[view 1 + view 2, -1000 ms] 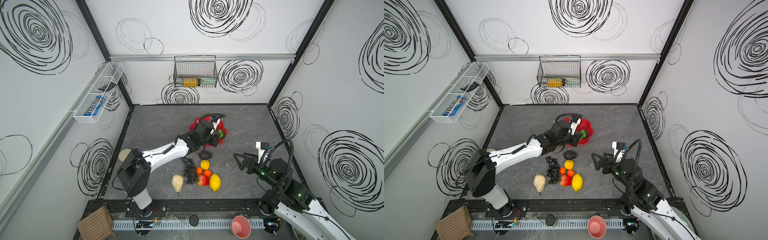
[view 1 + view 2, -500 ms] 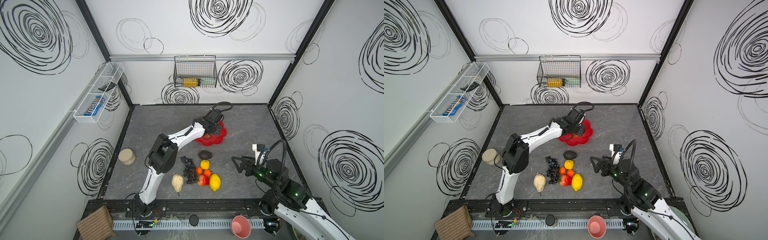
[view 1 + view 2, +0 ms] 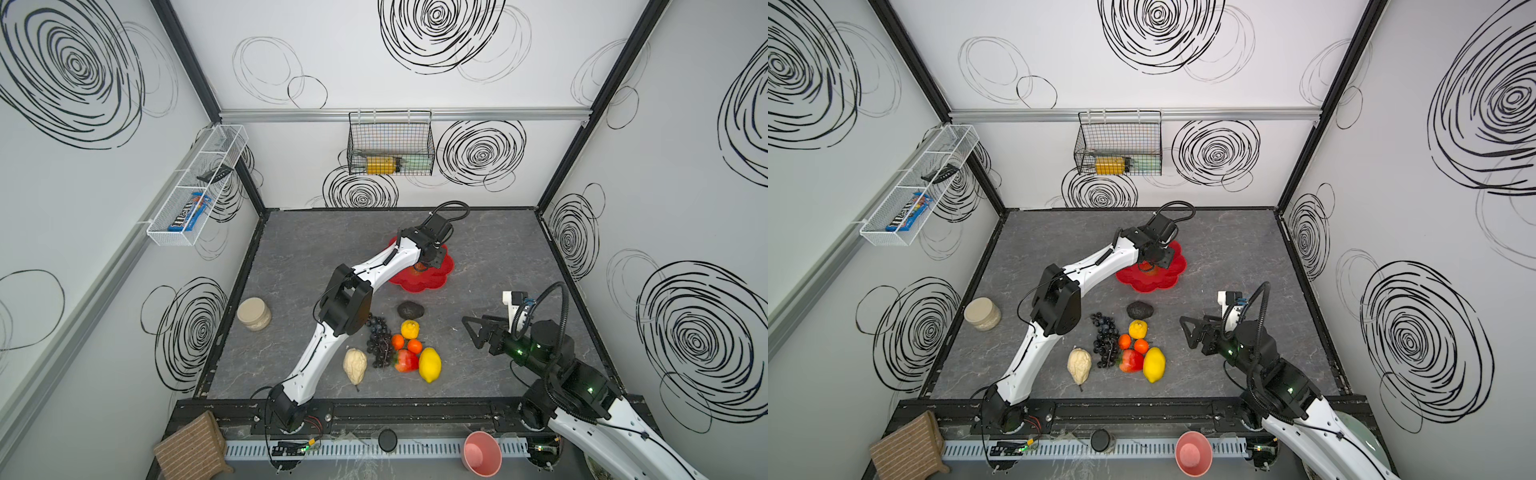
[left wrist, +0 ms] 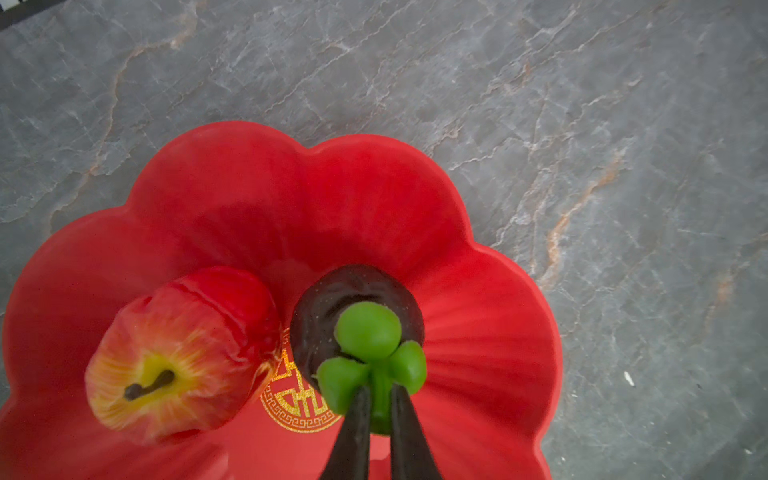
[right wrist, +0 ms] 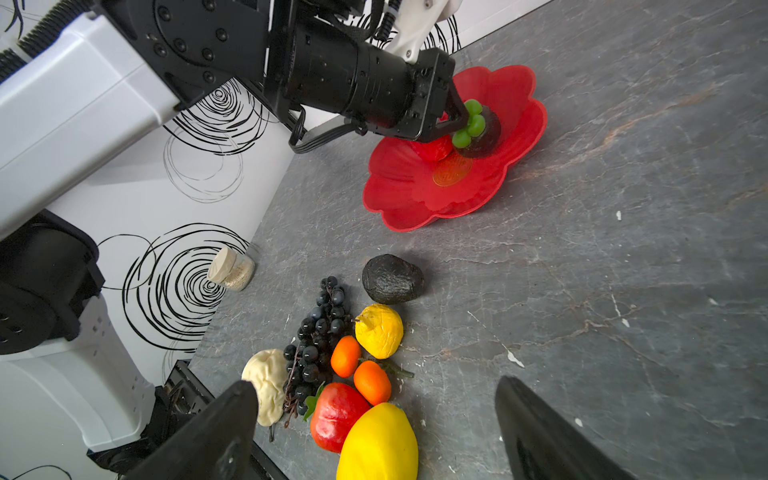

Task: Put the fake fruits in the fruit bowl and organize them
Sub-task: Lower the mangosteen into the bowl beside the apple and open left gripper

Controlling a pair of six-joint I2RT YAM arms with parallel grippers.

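My left gripper (image 4: 380,401) pinches the mangosteen (image 4: 328,307) by its stem in the fruit bowl (image 4: 249,174), apple (image 4: 178,349) just beside; right gripper (image 3: 471,332) gapes.

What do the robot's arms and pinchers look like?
Both arms are white tubes with chunky black joints: the left arm and the right arm. A black cable loops over each wrist. The left gripper and right gripper have thin, black, pointy fingers. Tiny green lights glow on the right arm.
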